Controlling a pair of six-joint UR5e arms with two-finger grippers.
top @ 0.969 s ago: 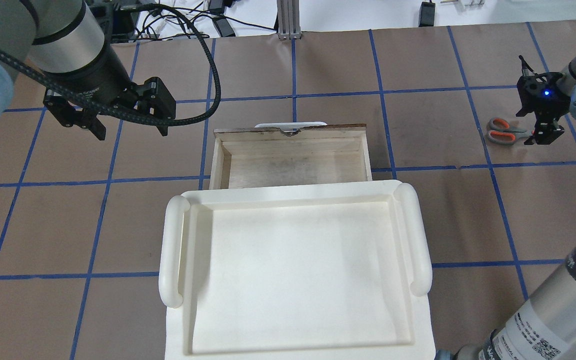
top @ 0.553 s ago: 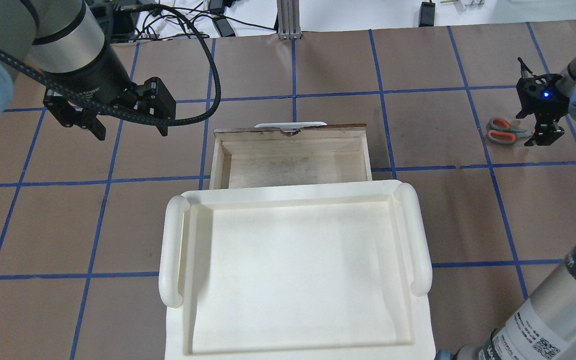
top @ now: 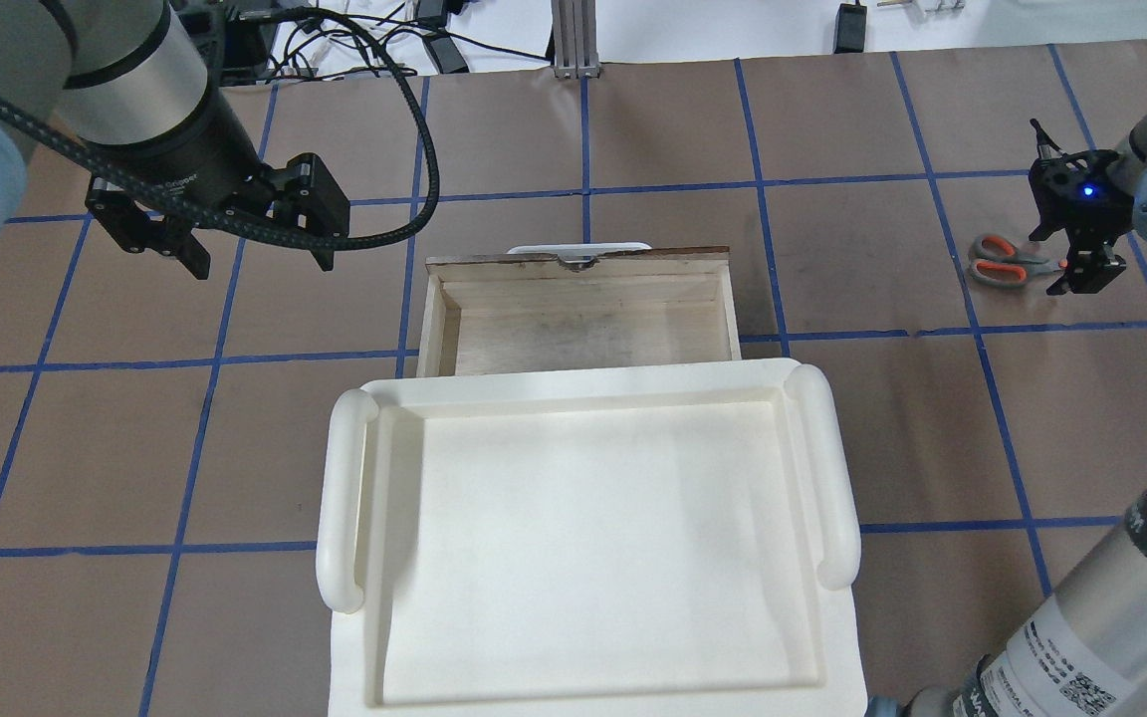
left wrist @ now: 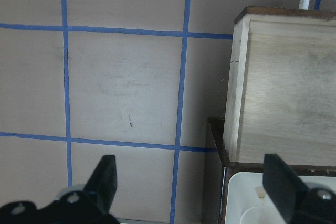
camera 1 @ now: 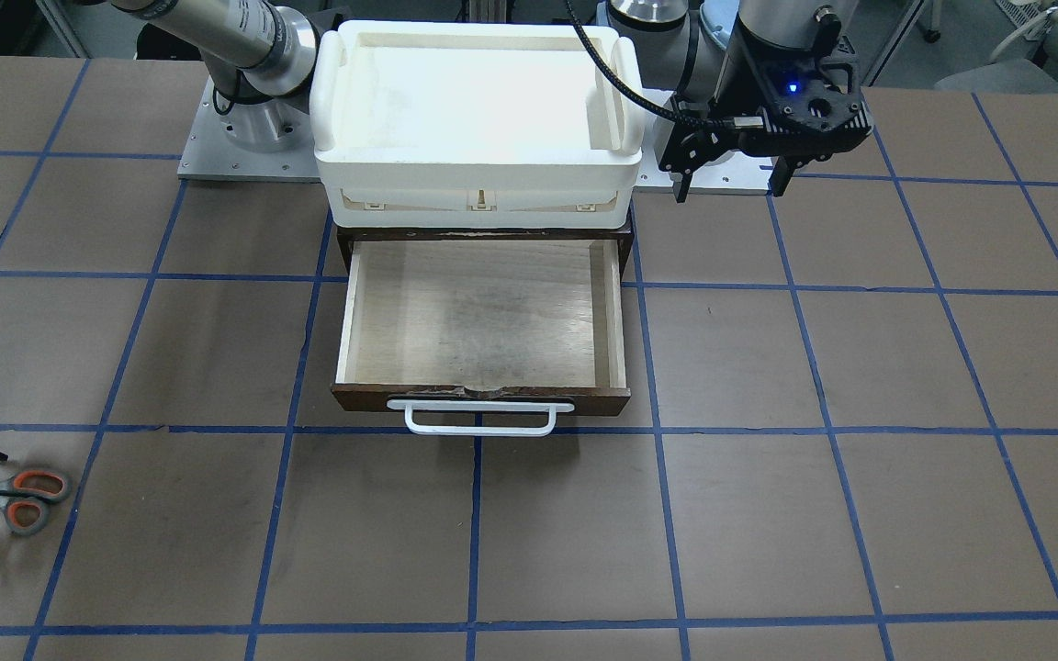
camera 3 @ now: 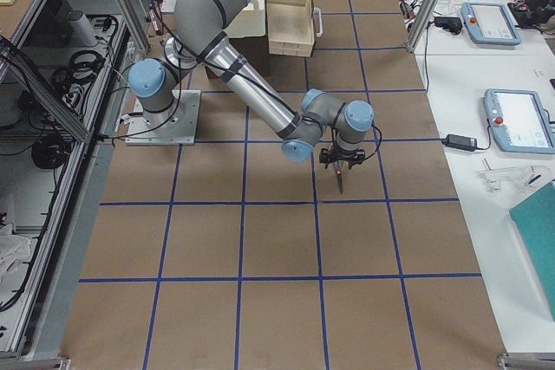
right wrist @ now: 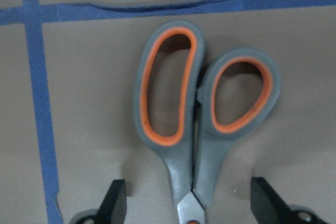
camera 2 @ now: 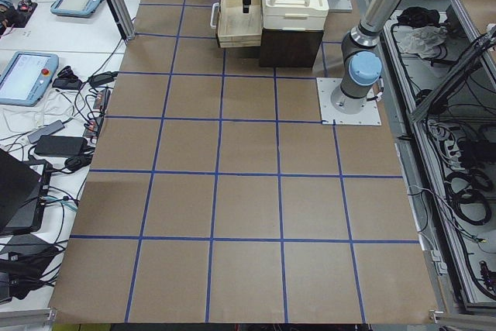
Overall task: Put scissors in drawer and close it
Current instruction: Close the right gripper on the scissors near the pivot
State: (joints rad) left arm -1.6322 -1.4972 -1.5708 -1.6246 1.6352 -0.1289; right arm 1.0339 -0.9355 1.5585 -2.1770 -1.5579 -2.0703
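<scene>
Scissors (right wrist: pixel 195 114) flat on the table (top: pixel 832 149) well in from its right edge, right gripper (right wrist: pixel 191 211) over them, its 2 fingers (right wrist: pixel 116 203) spread either side of the handle shanks, left gripper (top: pixel 262 265) released, beside the open drawer (top: pixel 444 329)

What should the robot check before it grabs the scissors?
1. Right jaws open, one on each side of the scissors: ok.
2. Scissors lying flat on the table: ok.
3. Drawer pulled open and empty: ok.
4. Left jaws open, beside the drawer, not over it: ok.
5. Right jaws low enough to pinch the handles: ok.
</scene>
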